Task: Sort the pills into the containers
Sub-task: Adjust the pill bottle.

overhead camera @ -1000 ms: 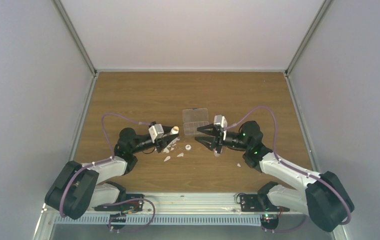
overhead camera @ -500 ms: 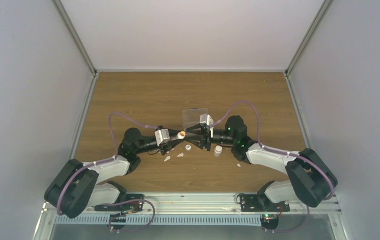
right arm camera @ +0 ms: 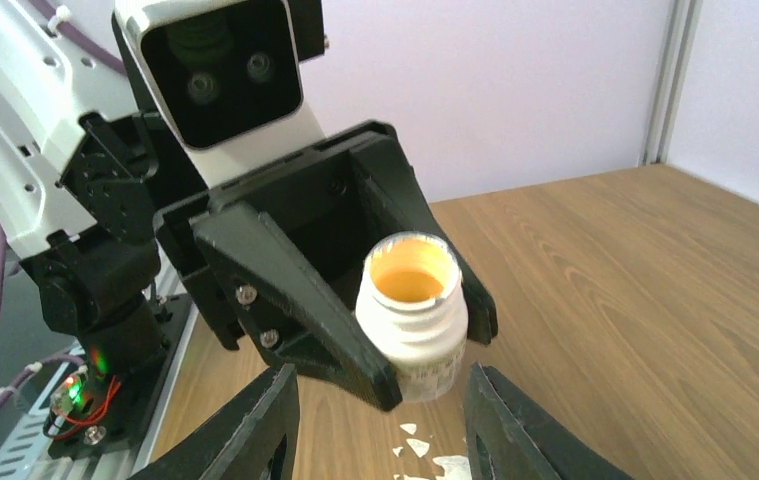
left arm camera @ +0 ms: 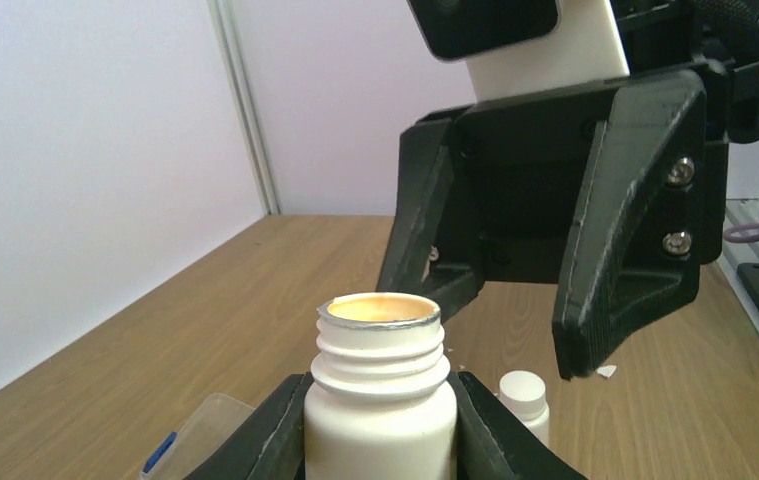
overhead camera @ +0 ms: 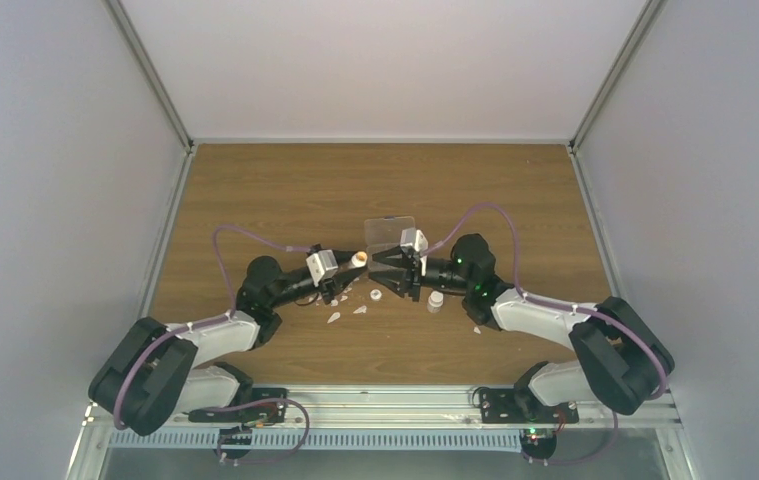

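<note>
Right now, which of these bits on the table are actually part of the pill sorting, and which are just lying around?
Part of the job: open vial held in the left fingers; orange-yellow pills inside it; clear organiser box; open right fingers.
Lying about: white flakes; loose cap; capped vial.

So the pills [right arm camera: 410, 283] are basically an orange-yellow fill near the top of an open white vial [left arm camera: 380, 405]. It's mouth up, pinched in the left gripper [overhead camera: 351, 268], right in front of the right gripper [overhead camera: 383, 272]'s wide-open jaws. Single grains are too tiny to see. The clear flat organiser box [overhead camera: 392, 229] lies just past both grippers' tips.
</note>
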Controlling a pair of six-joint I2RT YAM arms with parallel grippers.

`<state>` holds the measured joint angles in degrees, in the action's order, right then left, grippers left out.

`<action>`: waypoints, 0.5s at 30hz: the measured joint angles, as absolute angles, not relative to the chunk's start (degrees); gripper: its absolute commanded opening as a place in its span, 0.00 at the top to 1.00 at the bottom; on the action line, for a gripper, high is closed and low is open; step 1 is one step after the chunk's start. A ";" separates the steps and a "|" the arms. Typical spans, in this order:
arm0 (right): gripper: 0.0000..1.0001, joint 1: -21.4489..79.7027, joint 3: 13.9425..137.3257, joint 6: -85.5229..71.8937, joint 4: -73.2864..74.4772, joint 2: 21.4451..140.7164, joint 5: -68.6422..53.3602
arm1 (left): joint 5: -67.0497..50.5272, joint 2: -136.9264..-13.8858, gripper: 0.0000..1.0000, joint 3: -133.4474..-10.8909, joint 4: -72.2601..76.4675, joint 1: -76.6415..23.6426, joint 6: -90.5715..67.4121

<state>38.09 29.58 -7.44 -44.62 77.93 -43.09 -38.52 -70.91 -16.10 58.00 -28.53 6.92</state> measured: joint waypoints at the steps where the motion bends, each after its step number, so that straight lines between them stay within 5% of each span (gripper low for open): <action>1: 0.00 38.09 29.78 -7.66 -44.71 77.93 -43.05 | -38.39 -71.09 0.27 -16.12 58.11 -28.69 7.01; 15: 0.09 39.11 34.85 -9.39 -45.93 81.91 -43.59 | -35.88 -71.88 0.27 -16.84 57.98 -30.63 8.67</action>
<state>39.11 34.85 -9.39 -45.93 81.91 -43.59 -35.88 -71.88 -16.84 57.98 -30.63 8.67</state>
